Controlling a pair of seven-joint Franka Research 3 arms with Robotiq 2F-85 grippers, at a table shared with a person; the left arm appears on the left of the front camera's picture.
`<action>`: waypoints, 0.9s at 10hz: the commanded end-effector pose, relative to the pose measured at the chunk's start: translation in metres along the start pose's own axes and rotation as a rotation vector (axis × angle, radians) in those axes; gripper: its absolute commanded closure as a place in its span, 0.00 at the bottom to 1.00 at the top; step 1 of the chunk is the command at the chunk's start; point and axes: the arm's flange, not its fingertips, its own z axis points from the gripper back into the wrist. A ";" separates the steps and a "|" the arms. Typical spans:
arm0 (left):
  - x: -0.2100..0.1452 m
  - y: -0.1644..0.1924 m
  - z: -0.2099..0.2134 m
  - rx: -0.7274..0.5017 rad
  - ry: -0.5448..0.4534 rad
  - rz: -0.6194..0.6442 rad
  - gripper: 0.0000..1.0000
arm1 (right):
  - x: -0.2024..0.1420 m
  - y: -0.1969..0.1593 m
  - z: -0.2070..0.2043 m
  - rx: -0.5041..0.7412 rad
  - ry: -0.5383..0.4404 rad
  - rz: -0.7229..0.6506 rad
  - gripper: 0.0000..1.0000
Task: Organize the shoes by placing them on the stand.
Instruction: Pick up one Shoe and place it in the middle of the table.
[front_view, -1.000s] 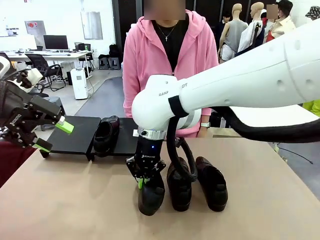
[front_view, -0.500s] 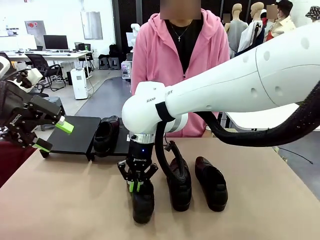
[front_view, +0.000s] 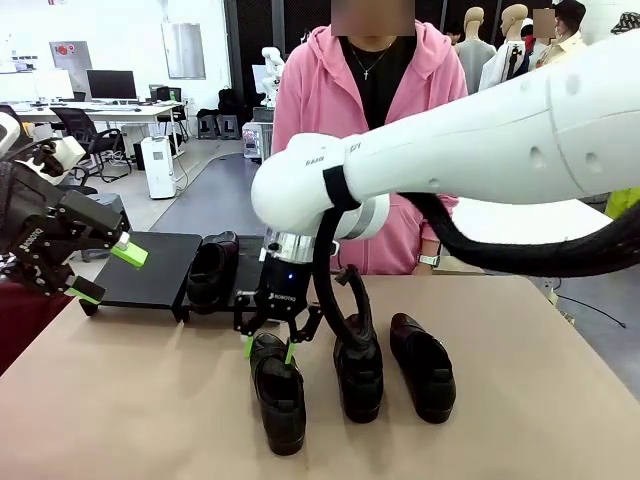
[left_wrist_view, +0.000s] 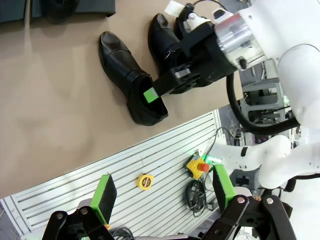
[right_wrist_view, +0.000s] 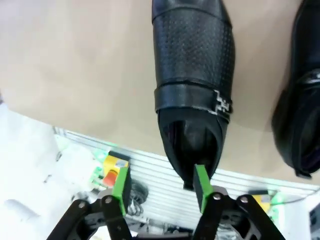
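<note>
**Right gripper** (front_view: 268, 349): jaws partly spread, holding nothing. It sits low over the heel of the near shoe (front_view: 279, 400). That shoe lies flat on the table (front_view: 120, 400), toe pointing away from the gripper. In the right wrist view one pad (right_wrist_view: 201, 186) stands at the rim of the heel opening and the other is clear to one side. Contact with the leather cannot be confirmed.

**Left gripper** (front_view: 106, 272): jaws wide, empty, well off to the right gripper's left.

**Stand** (front_view: 150, 270): beyond the right gripper and to its left. It carries one shoe (front_view: 212, 268), with bare deck beside it. Two more shoes (front_view: 358, 375) lie just to the gripper's right.

**Assessment:** the near shoe is not yet stowed, and the step in hand looks like a release at its heel.

**Recommended:**
- Seat one finger well inside the opening and the other outside the back wall.
- Close squarely.
- Lift straight up, clear of the neighbouring shoe.
- Set the near shoe down beside the one already on the stand.
</note>
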 end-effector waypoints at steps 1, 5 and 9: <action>0.001 0.002 0.001 -0.010 0.003 -0.017 0.00 | -0.029 -0.048 0.031 0.095 0.027 0.040 0.00; 0.001 0.002 0.001 -0.010 0.003 -0.017 0.00 | -0.112 -0.238 0.140 0.332 -0.019 -0.002 0.00; 0.001 0.002 0.001 -0.010 0.003 -0.017 0.00 | -0.157 -0.414 0.195 0.668 -0.205 -0.074 0.00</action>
